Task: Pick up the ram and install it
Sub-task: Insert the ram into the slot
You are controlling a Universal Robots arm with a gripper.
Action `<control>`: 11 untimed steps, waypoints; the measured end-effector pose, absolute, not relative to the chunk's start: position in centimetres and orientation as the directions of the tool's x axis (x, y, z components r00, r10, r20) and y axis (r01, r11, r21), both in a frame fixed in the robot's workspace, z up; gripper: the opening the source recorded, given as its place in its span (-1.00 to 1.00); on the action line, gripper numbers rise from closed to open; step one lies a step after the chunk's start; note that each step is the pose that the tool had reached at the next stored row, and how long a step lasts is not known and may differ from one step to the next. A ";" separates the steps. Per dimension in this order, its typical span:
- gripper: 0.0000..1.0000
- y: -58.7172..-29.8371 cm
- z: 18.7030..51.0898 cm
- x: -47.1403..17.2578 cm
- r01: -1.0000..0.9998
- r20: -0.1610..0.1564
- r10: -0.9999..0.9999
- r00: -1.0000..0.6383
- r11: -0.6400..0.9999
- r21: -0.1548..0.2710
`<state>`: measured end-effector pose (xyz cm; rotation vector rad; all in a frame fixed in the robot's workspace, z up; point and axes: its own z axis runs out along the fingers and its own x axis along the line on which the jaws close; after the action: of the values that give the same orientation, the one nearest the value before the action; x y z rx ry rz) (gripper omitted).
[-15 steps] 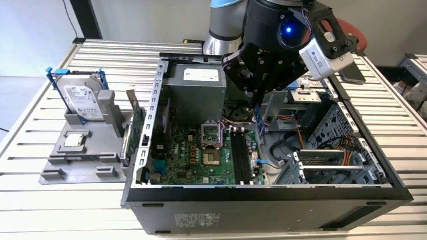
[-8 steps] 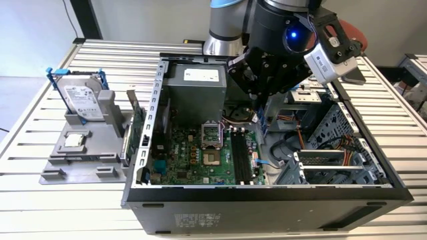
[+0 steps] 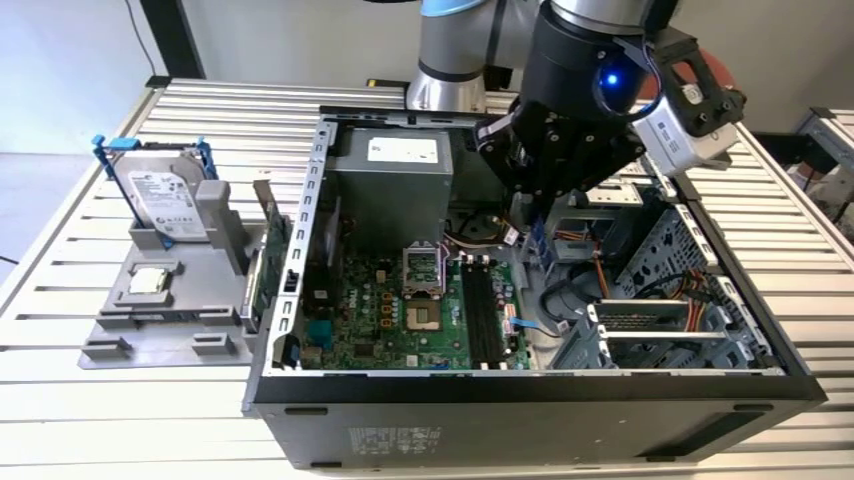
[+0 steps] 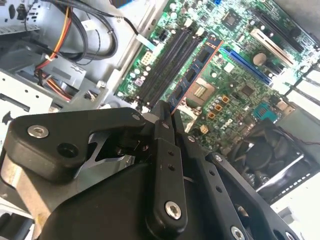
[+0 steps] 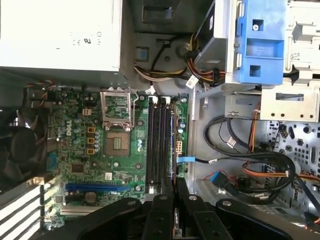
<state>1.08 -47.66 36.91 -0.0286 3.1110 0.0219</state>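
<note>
- The black two-fingered gripper (image 4: 166, 112) is clamped on one end of the ram (image 4: 197, 70), a slim, flat, dark blue-black circuit stick with a row of black chips and an orange-edged contact side. Its fingers pinch the stick's flat faces.
- In the exterior view the gripper hangs inside the open black and grey computer case (image 3: 534, 385), above the green motherboard (image 3: 387, 310) and near the grey metal power supply box (image 3: 387, 175).
- The relation that counts is between the ram and the four long black memory slots (image 5: 159, 145). In the second wrist view the ram's long axis runs nearly parallel to them.
- In the first wrist view the ram is seen edge-on, as a thin line along the side of the slots nearer the loose cables. Which slot it stands over cannot be told.
- The ram appears to be clear of the slots and not yet seated.
- The silver hard drive in its blue frame (image 3: 167, 195) stands outside the case, at the exterior view's left.
</note>
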 end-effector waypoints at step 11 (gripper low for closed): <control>-1.00 -47.7 36.4 2.3 -0.006 -0.030 -0.006 -1.000 1.000 0.014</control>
<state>2.31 -47.66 36.35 -0.0091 3.1112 0.0215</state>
